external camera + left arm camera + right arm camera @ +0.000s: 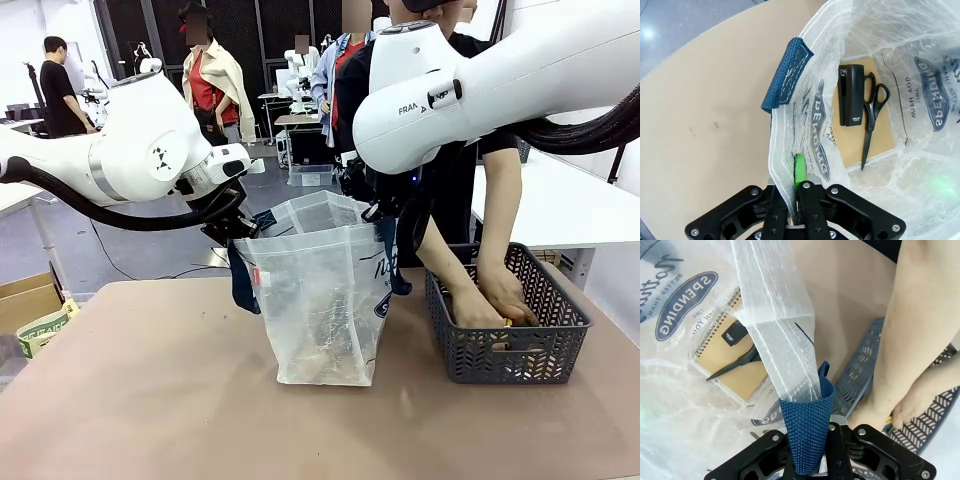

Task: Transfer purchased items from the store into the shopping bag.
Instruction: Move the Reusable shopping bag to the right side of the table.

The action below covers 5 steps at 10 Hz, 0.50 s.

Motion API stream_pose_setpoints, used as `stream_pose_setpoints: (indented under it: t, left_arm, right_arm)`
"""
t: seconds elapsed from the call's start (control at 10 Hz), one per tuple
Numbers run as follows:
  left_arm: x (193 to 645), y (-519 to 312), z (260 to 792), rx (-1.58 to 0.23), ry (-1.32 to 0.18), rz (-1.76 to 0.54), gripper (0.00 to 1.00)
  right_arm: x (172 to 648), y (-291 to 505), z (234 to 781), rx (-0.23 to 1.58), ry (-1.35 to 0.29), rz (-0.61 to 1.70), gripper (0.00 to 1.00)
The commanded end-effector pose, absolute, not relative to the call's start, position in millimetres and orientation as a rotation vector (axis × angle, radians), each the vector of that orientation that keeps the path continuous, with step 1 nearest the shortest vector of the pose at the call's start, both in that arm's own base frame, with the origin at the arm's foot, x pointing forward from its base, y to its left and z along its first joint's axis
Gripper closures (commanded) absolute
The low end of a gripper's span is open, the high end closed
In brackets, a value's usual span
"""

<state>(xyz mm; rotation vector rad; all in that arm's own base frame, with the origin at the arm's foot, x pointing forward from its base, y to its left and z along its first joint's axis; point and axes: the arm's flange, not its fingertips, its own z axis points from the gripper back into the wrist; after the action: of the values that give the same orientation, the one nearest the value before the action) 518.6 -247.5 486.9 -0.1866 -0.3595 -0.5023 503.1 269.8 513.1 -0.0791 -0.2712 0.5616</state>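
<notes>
The shopping bag (318,300) stands upright in the middle of the table, its mouth held wide. My left gripper (240,230) is shut on the bag's left rim (785,175), beside a navy handle (785,75). My right gripper (385,213) is shut on the opposite navy handle (807,432). On the bag's bottom lie a black stapler (852,95), black scissors (872,112) and a brown spiral notebook (732,362). The store, a dark grey mesh basket (510,350), sits right of the bag. Both of the person's hands (490,298) reach into it.
The person's forearm (917,330) passes close to my right gripper above the basket wall (860,372). A cardboard box (25,298) and a green-labelled pack (45,328) sit off the table's left edge. The brown tabletop (150,400) in front of the bag is bare.
</notes>
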Motion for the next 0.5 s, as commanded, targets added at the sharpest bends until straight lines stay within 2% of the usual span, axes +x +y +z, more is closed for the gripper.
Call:
stream_pose_setpoints:
  t: [0.0, 0.4]
  left_arm:
    - [518.0, -245.8, 488.0, -0.199, -0.361, -0.490, 1.00]
    - [518.0, -245.8, 488.0, -0.199, -0.361, -0.490, 1.00]
  right_arm:
    - [502.9, 269.3, 515.5, -0.078, -0.277, 0.560, 1.00]
    - [502.9, 269.3, 515.5, -0.078, -0.277, 0.560, 1.00]
